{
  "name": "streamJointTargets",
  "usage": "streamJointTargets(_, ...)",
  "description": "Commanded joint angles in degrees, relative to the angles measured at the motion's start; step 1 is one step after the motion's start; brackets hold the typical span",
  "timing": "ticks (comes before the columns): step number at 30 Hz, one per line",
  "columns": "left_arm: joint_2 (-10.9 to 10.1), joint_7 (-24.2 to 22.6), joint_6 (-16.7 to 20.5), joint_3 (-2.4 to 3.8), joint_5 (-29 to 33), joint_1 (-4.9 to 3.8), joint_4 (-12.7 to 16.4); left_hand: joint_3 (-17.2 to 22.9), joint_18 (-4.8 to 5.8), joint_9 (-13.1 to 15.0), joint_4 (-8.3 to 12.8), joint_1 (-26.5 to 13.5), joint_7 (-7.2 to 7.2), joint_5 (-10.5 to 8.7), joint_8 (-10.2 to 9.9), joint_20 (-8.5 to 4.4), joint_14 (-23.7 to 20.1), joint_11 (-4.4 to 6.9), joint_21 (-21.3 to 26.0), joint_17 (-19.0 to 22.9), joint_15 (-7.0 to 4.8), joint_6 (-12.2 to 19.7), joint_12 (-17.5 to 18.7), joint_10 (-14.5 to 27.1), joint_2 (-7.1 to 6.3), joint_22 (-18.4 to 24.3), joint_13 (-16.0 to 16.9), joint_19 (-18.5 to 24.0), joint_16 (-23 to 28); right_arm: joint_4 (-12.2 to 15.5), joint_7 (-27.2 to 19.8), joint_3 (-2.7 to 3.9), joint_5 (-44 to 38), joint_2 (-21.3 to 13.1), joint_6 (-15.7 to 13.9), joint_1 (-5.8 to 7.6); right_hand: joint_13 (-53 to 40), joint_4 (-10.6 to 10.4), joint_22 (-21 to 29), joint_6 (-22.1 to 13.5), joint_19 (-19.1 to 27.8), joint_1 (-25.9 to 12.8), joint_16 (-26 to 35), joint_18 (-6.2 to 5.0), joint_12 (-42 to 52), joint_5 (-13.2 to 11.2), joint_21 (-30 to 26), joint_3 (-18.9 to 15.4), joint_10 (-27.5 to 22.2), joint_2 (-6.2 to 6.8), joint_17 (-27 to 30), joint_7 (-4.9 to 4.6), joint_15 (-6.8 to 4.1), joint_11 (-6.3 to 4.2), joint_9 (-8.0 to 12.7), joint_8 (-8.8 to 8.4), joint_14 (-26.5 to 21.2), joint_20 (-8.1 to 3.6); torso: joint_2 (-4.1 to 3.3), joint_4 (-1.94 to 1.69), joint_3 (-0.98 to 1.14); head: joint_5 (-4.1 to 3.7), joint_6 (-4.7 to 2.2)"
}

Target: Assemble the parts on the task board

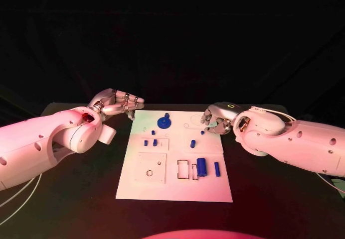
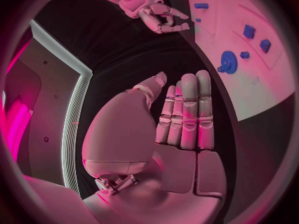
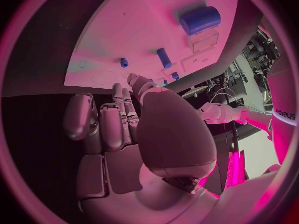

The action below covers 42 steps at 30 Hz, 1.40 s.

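Black table (image 1: 72, 199), dark room behind; task board (image 1: 176, 191) lies flat at centre, long side running away from the robot.

Parts on the board: a round blue disc with a knob (image 1: 164, 122) near the far edge; small blue pegs (image 1: 149, 142) on the left half; one short peg (image 1: 193, 143) mid-board; a thick blue cylinder (image 1: 202, 167) and a thin blue rod (image 1: 217, 169) on the near right, both with long axes pointing away from the robot, side by side but apart. All lie or stand loose of either hand.

Right hand (image 1: 216, 119) hangs over the far right corner of the board, fingers curled partly inward, nothing visibly between them. In the right wrist view the fingers (image 3: 102, 127) point toward the board's near half, and the mid-board peg (image 3: 164, 57) lies just ahead of them, the cylinder (image 3: 201, 20) farther on.

Left hand (image 1: 118, 104) sits off the far left corner, above the table, fingers (image 2: 190, 109) straight and together, thumb apart, holding nothing.

Judgement: right hand is nearer to the mid-board peg; the disc lies between the two hands, roughly equal reach. No part grasped yet; assembly looks barely started.
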<state>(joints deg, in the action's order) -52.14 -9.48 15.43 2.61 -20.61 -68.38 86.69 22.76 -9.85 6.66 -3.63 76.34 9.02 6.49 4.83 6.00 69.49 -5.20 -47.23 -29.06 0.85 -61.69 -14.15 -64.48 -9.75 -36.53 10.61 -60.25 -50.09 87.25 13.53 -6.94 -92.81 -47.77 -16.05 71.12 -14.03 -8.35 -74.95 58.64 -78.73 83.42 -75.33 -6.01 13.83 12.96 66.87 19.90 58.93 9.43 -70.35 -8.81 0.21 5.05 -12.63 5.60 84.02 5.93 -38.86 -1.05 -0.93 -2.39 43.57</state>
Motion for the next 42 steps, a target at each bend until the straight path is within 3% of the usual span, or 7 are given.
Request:
streamJointTargets(1, -0.2, -5.2, -0.7, 0.06, 10.0, -0.07, 1.0, -1.6, -0.70, -0.1, -0.8, -1.0, 0.07, -0.18, -0.1, 0.36, -0.3, 0.03, 0.8, 0.3, 0.23, 0.6, -0.5, 0.6, 0.37, 0.6, 0.2, -0.6, 0.3, -0.4, 2.5, -0.06, -5.6, 0.5, 1.3, -0.45, 0.5, 0.2, -1.3, -0.2, -0.5, 0.0, -0.5, 1.22, -0.4, -0.1, 0.5, 0.5, 0.0, 0.94, -0.4, -0.57, 0.41, 0.52, 0.1, -0.40, 2.5, 0.27, -0.03, -0.03, -0.14, -0.03, 0.24)
streamJointTargets(10, -0.6, -5.9, 0.1, 0.06, 12.5, -0.07, 2.1, -3.6, -0.73, -0.2, -1.0, -0.7, 0.11, -0.15, 0.1, 0.36, -0.3, -0.11, 2.0, 0.8, 0.19, 0.8, -1.2, 1.1, 0.69, 1.5, 0.4, -1.2, 0.6, -1.8, 2.5, -0.13, -5.7, 2.0, 2.7, -1.77, 1.5, 0.4, -1.9, -0.3, -0.9, -0.5, -1.0, 1.36, -1.0, -0.3, 1.2, 1.3, -0.4, 1.56, -0.9, -0.95, 0.70, 0.91, 0.4, -0.92, 2.6, 0.62, -0.07, -0.03, -0.06, -0.03, 0.58)
streamJointTargets(15, -0.6, -6.1, 0.2, 0.06, 12.7, -0.07, 2.4, -3.8, -0.73, -0.2, -0.9, -0.4, 0.14, -0.13, 0.2, 0.36, -0.4, -0.13, 2.3, 0.9, 0.22, 0.9, -1.3, 1.3, 0.88, 1.7, 0.5, -1.3, 0.6, -2.5, 2.3, -0.14, -5.7, 2.7, 3.0, -2.15, 2.0, 0.5, -1.9, 0.3, -0.8, -0.6, -1.0, 1.31, -1.3, -0.3, 1.1, 1.9, -0.4, 1.41, -0.8, -0.70, 0.74, 0.82, 0.3, -0.82, 2.5, 0.70, -0.09, 0.01, -0.01, 0.07, 0.62)
streamJointTargets(28, -0.6, -5.8, 0.5, 0.06, 12.7, -0.07, 2.4, -4.2, -0.73, -0.3, -0.5, 0.7, 0.29, -0.05, 0.2, 0.35, -0.4, -0.22, 2.9, 1.2, 0.25, 1.2, -1.5, 1.8, 1.51, 2.2, 0.5, -1.7, 0.8, -4.0, 1.9, -0.14, -4.8, 3.9, 3.2, -2.73, 3.8, 1.2, -3.0, 2.6, -1.4, -0.9, -1.8, 1.51, -1.5, 0.2, 2.4, 4.4, 2.1, 0.41, -1.5, 0.14, 0.21, 0.13, 0.1, -0.52, 2.6, 0.34, -0.08, 0.08, 0.02, 0.37, 0.63)
streamJointTargets(42, -0.5, -5.7, 1.1, 0.06, 12.7, -0.07, 2.5, -4.8, -0.67, -0.6, -0.2, 1.6, 0.73, -0.05, 0.0, 0.51, -1.1, -0.62, 3.8, 1.5, 0.54, 2.1, -1.7, 3.0, 1.89, 2.8, 0.5, -1.9, 1.0, -4.9, 1.1, -0.14, -3.4, 4.9, 4.1, -3.21, 5.2, 3.1, -4.1, 4.8, -1.8, -0.6, -2.5, 1.73, -2.0, -0.2, 3.6, 7.1, 4.8, -1.49, -2.1, 0.63, -0.24, -0.46, -0.3, -0.17, 2.7, -0.15, -0.06, 0.05, -0.01, 0.25, 0.89)
